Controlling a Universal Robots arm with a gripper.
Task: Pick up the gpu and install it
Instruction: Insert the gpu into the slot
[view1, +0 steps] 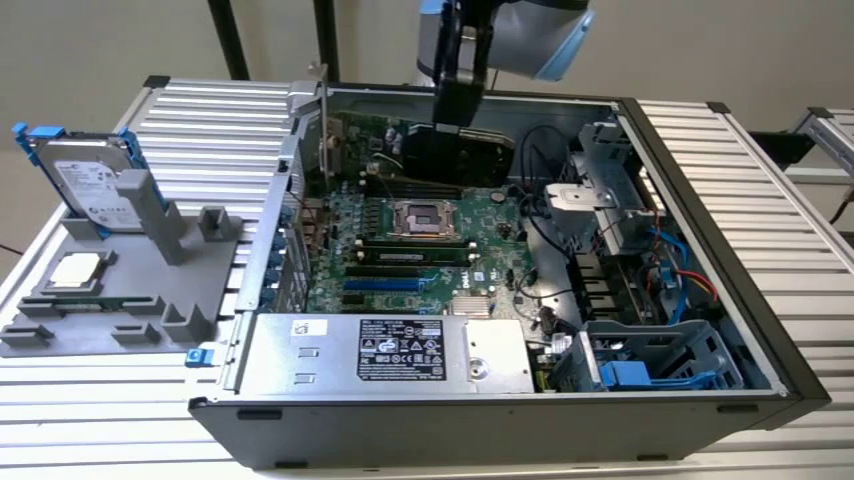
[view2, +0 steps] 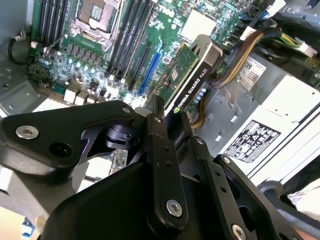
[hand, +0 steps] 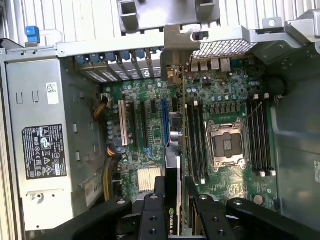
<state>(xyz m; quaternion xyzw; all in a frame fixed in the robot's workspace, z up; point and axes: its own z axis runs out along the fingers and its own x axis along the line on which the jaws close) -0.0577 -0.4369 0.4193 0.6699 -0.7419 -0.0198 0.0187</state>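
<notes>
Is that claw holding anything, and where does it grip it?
Yes: the gripper clamps the thin green circuit-board card with a black cooler, one finger on each flat face, at the card's upper end.

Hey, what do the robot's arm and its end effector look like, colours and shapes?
The arm is silver-grey with a pale blue rounded joint cap. The end effector is matte black: flat bar-like linkage fingers joined by silver pivot screws on a rounded black body.
</notes>
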